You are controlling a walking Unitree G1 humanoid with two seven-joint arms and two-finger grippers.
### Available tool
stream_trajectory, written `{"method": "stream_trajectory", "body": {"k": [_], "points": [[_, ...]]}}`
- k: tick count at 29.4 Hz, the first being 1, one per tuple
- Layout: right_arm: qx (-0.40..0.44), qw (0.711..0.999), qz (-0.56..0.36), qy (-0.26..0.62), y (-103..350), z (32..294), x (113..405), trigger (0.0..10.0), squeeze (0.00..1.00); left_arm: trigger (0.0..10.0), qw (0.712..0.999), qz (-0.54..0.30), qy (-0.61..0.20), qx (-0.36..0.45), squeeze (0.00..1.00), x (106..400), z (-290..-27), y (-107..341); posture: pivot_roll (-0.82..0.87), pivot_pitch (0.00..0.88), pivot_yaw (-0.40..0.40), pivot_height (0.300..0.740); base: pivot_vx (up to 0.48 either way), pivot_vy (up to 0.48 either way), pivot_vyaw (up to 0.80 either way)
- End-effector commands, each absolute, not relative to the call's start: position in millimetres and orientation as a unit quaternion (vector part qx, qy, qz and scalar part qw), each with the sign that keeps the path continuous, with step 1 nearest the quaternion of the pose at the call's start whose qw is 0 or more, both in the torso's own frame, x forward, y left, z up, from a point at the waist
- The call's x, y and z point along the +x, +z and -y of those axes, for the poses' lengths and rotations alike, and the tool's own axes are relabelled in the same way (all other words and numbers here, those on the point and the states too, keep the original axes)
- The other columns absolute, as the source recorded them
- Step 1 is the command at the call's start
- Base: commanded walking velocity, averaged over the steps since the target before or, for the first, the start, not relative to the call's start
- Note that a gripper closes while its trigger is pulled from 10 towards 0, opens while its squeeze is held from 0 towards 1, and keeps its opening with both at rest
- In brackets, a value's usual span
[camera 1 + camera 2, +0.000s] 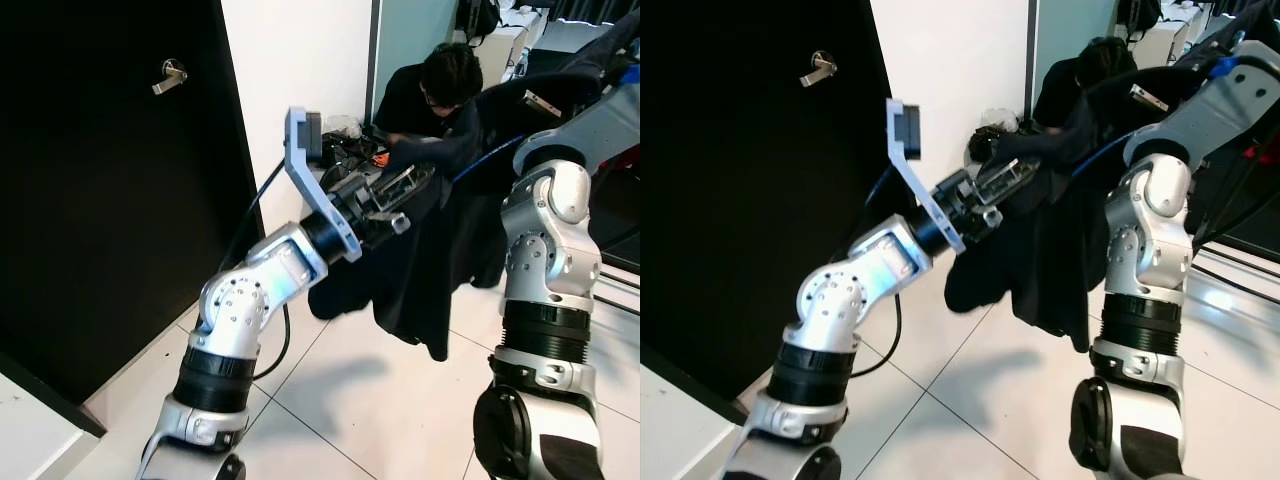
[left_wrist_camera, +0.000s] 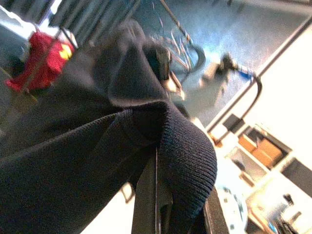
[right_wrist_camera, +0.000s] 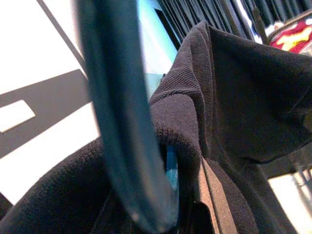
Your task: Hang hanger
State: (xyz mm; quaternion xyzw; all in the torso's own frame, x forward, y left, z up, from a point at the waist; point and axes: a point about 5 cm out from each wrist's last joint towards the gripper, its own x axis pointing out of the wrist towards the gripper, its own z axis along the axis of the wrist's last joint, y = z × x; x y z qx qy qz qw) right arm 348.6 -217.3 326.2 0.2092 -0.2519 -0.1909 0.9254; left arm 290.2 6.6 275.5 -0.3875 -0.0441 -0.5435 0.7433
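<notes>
Dark knit garment (image 1: 430,270) on blue plastic hanger (image 3: 122,122) held mid-frame by both grippers, jaws' state can't tell; not hung yet

A blue hanger (image 3: 122,122) curves close across a dark knit garment's ribbed collar (image 3: 185,122).

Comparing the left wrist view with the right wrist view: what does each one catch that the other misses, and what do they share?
Left wrist view: a metal hook-shaped piece and boxes low down by the pale wall.

Right wrist view: the blue hanger running close across the lens, and a white wall with dark stripes behind it.

Both: the dark knit garment, its ribbed collar edge bunched right at the black fingers, a red garment with a yellow mark in the background, and blurred dark vertical bars far behind. The fingers' state cannot be read in either.
</notes>
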Motion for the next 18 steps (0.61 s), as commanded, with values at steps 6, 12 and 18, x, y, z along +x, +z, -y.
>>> {"method": "stream_trajectory", "body": {"k": [6,12,18], "points": [[0.265,0.911,0.263,-0.176,332,217,350,0.0,0.00,0.0,0.707,0.053,-0.588,-0.389,0.00,274,10,280,0.02,0.064,0.038,0.740,0.000,0.000,0.00],[0.295,0.905,0.255,-0.169,330,222,351,0.0,0.00,0.0,0.731,0.065,-0.569,-0.370,0.00,285,0,279,0.02,0.063,0.038,0.740,0.000,0.000,0.00],[0.307,0.902,0.252,-0.170,328,224,352,0.0,0.00,0.0,0.738,0.069,-0.568,-0.357,0.00,289,-6,279,0.03,0.058,0.039,0.740,0.000,0.000,0.00]]}}
